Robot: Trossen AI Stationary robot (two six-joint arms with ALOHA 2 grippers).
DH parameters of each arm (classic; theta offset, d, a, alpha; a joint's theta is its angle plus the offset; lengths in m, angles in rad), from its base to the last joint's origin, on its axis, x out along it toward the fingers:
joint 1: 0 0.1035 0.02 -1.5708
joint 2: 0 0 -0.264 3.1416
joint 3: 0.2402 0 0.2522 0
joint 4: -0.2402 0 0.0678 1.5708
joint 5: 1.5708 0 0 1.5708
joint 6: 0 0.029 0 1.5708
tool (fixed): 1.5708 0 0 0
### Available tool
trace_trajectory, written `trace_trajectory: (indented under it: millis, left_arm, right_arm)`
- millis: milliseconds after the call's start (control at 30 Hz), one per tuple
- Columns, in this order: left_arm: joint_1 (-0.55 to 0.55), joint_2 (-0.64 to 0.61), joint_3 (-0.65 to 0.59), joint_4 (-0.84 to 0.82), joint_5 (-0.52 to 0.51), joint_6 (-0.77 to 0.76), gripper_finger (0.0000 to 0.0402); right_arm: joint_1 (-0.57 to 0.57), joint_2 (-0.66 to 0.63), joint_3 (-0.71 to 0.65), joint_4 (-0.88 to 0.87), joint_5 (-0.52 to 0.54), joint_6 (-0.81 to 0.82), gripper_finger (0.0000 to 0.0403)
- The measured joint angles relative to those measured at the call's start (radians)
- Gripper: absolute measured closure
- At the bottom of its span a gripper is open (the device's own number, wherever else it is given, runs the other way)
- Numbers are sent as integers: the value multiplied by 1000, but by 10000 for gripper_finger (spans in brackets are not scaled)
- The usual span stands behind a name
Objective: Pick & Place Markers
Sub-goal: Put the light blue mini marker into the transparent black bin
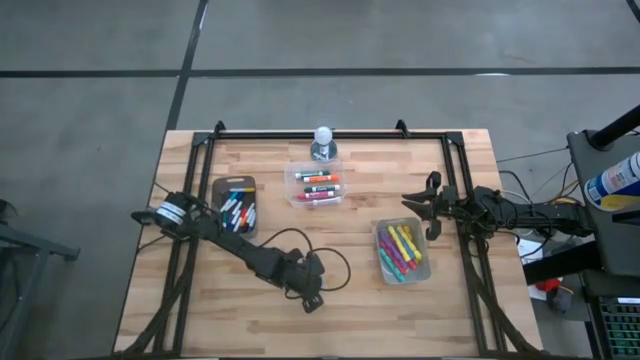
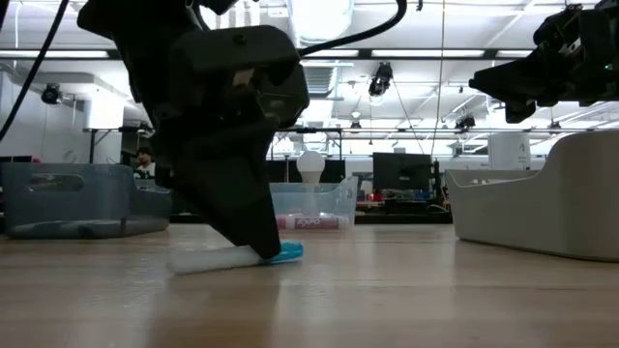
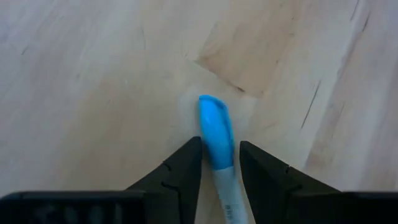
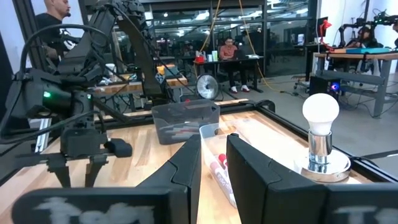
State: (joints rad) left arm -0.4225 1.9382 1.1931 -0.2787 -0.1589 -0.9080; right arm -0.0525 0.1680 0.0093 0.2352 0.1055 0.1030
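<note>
A marker with a white body and a blue cap lies flat on the wooden table near its front edge; it also shows in the low view. My left gripper stands over it, pointing down, part open around it. My right gripper hovers at the right, above the table, shut and empty, with only a narrow slit between its fingers. More markers lie in a dark tray, in a clear tub at the far middle and in a clear tub at the right. My left gripper straddles the marker where the blue cap meets the white body, with its two fingers. The fingers come from above, pointing down, and stand across the marker. The marker lies level with its whole length on the table.
A light bulb on a round base stands at the far middle behind the clear tub. A black cable loops above the table beside my left arm. Black frame rails run along the table's left, right and far edges. Bare wood lies around the marker.
</note>
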Motion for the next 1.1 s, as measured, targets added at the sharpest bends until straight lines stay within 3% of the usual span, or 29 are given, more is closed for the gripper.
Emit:
trace_trajectory:
  millis: [333, 633, 967, 1100]
  left_arm:
    - [-7, 4, 4, -143, -69, 123, 290]
    - [-7, 4, 1, -219, -103, 237, 370]
    - [-6, -32, 0, -364, -175, 237, 367]
    - [-3, -89, -13, -531, -240, 220, 363]
  right_arm:
    - [0, 0, 0, 0, 0, 0, 335]
    - [0, 0, 0, 0, 0, 1, 335]
    - [0, 0, 0, 0, 0, 1, 335]
    - [0, 0, 0, 0, 0, 0, 335]
